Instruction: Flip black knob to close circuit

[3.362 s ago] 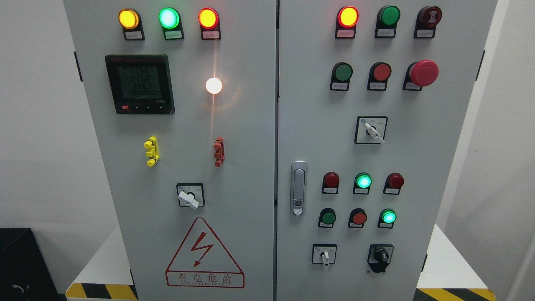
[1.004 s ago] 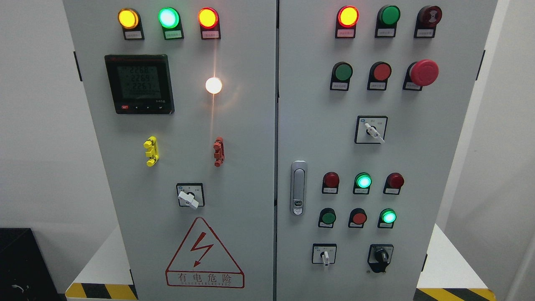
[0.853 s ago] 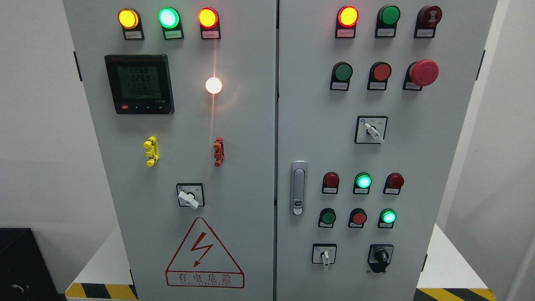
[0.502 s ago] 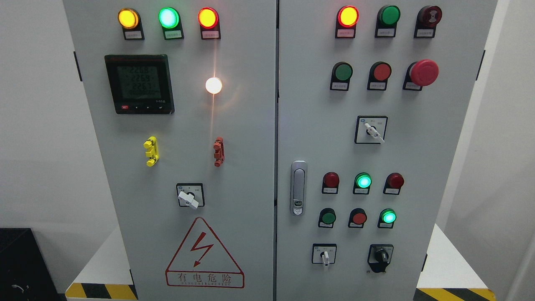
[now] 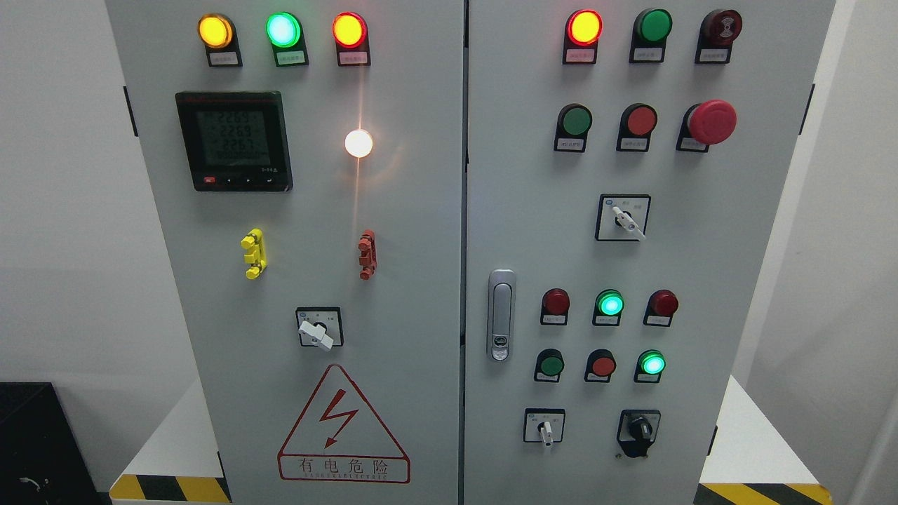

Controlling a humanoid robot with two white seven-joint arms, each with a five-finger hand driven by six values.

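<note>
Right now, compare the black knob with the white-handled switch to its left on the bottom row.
The black knob is dark with a stubby grip; the white-handled switch has a pale, slim lever. The black knob sits on a square black-edged plate, the white-handled switch on a square white one. Both point roughly straight down, untouched.

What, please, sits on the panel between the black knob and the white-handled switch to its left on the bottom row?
In the head view, nothing: only bare grey panel separates the black knob from the white-handled switch. No robot hand is in view.
</note>
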